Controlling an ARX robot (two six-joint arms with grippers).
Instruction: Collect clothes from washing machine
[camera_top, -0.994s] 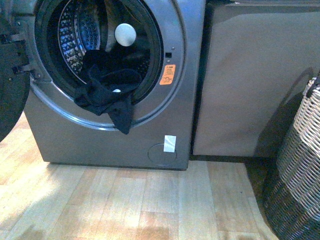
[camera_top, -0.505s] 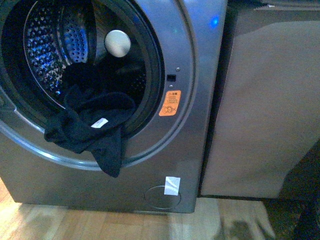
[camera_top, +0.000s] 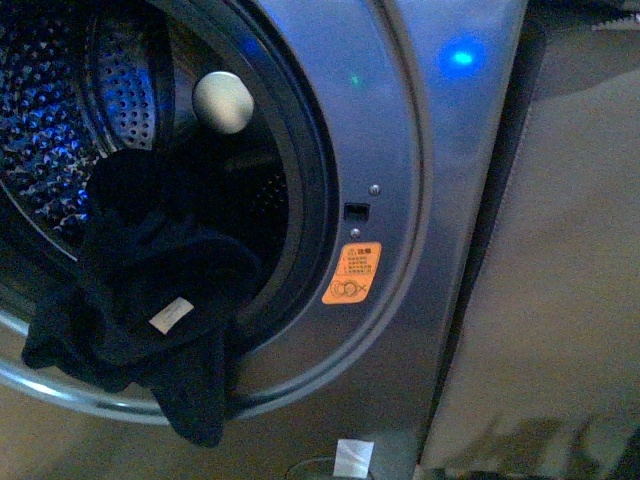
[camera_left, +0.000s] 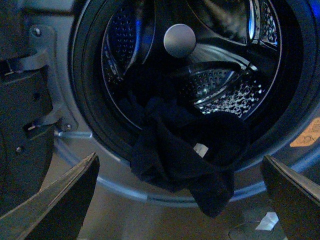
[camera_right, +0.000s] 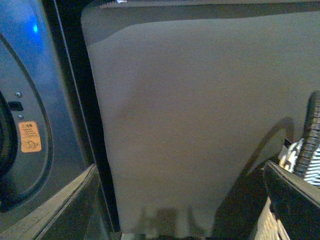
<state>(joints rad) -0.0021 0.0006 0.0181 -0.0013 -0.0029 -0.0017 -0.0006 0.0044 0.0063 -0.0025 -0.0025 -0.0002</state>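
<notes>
The grey washing machine (camera_top: 430, 180) fills the front view, its round door open. Dark navy clothes (camera_top: 150, 320) with a small white label (camera_top: 171, 315) hang out of the perforated drum (camera_top: 60, 130) over the lower rim. In the left wrist view the clothes (camera_left: 185, 155) drape over the rim straight ahead of my left gripper (camera_left: 180, 200), which is open and empty, some way short of them. My right gripper (camera_right: 180, 200) is open and empty, facing a beige panel (camera_right: 200, 115) beside the machine (camera_right: 30, 100).
An orange warning sticker (camera_top: 351, 273) sits right of the porthole. The open door and hinge (camera_left: 25, 100) stand at one side in the left wrist view. A woven basket (camera_right: 305, 160) shows at the edge of the right wrist view.
The front camera has moved much closer to the washing machine; the porthole and clothes now fill the view, and the floor and basket have left it.
</notes>
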